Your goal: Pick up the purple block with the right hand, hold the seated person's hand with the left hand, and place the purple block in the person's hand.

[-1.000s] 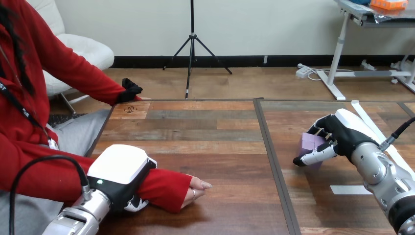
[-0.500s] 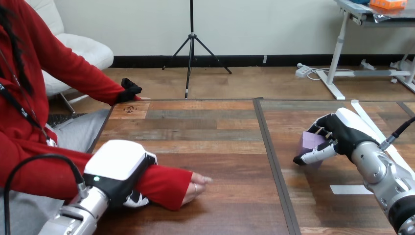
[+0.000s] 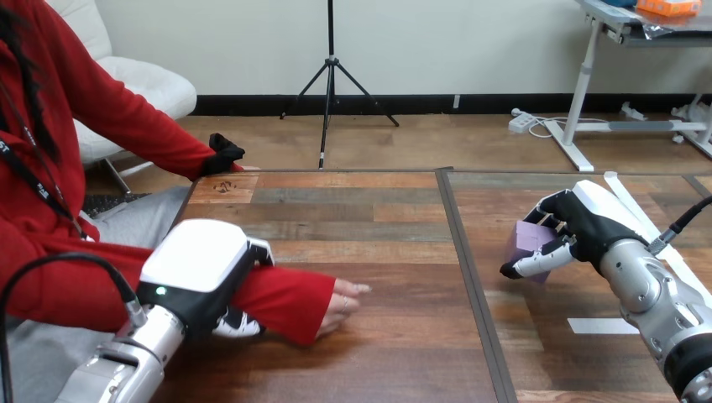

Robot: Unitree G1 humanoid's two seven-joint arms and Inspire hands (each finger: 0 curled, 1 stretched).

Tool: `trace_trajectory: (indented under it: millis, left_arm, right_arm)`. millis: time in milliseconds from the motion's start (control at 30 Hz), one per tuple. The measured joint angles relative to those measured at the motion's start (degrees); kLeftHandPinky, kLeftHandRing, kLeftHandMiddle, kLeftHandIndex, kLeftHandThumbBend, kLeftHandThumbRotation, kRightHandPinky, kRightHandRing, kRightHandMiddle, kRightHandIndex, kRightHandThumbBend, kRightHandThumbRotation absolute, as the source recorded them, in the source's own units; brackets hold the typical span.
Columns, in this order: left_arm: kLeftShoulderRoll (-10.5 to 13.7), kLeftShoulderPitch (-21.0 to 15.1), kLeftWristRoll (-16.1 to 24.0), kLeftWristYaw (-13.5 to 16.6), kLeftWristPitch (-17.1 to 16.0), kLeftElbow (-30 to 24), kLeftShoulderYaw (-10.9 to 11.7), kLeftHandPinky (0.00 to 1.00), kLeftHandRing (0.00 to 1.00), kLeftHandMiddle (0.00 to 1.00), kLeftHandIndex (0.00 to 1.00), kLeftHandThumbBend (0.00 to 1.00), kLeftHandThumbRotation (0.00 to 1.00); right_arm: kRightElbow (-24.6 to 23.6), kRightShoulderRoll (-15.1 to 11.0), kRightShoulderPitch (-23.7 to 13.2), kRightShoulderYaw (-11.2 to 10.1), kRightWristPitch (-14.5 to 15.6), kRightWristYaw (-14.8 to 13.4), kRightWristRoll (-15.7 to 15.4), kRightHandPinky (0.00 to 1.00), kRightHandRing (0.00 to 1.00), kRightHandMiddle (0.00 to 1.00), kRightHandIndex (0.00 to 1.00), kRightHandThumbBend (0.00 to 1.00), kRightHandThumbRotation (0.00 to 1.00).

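Note:
The purple block (image 3: 531, 238) is at the right of the table, gripped by my right hand (image 3: 579, 227), whose fingers and thumb curl round it. It looks raised a little off the wood. At the left, my left hand (image 3: 200, 277) lies over the person's red-sleeved forearm (image 3: 281, 298), with fingers curled under and around the sleeve near the wrist. The person's hand (image 3: 344, 298) pokes out past the cuff, palm down, fingertips just above the table.
A dark seam (image 3: 466, 269) runs front to back through the wooden table between the two hands. A strip of white tape (image 3: 603, 326) lies on the wood near my right forearm. A small black object (image 3: 225, 151) sits at the far left corner.
My left hand has drawn the person's forearm slightly up and away from the front edge. My right hand has barely moved the purple block.

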Motion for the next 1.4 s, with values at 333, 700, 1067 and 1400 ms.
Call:
trace_trajectory:
  millis: [333, 700, 1067, 1400]
  left_arm:
    - [0.0, 0.0, -0.3, -0.1, -0.1, -3.4, 1.7, 0.4, 0.5, 0.58, 0.58, 0.65, 0.18]
    - [-0.1, -0.1, -1.5, -1.6, 0.1, -8.0, 3.8, 0.41, 0.5, 0.58, 0.57, 0.69, 0.16]
    - [-0.3, -1.0, -2.5, -3.0, 0.7, -10.3, 4.6, 0.39, 0.48, 0.56, 0.57, 0.69, 0.16]
    - [-1.3, -1.0, -3.4, -4.1, 1.0, -10.7, 5.1, 0.38, 0.47, 0.54, 0.56, 0.67, 0.14]
  right_arm:
    - [-0.6, 0.3, 0.0, 0.0, 0.1, 0.0, 0.0, 0.46, 0.49, 0.53, 0.53, 0.65, 0.0]
    - [-1.5, 0.5, 0.0, -0.1, 0.2, 0.0, 0.2, 0.47, 0.49, 0.52, 0.52, 0.66, 0.0]
    - [-3.1, 0.8, 0.0, -0.1, 0.2, 0.0, 0.7, 0.45, 0.48, 0.51, 0.51, 0.66, 0.0]
    - [-4.6, 1.2, 0.0, -0.1, 0.2, 0.0, 0.7, 0.43, 0.46, 0.49, 0.5, 0.66, 0.0]
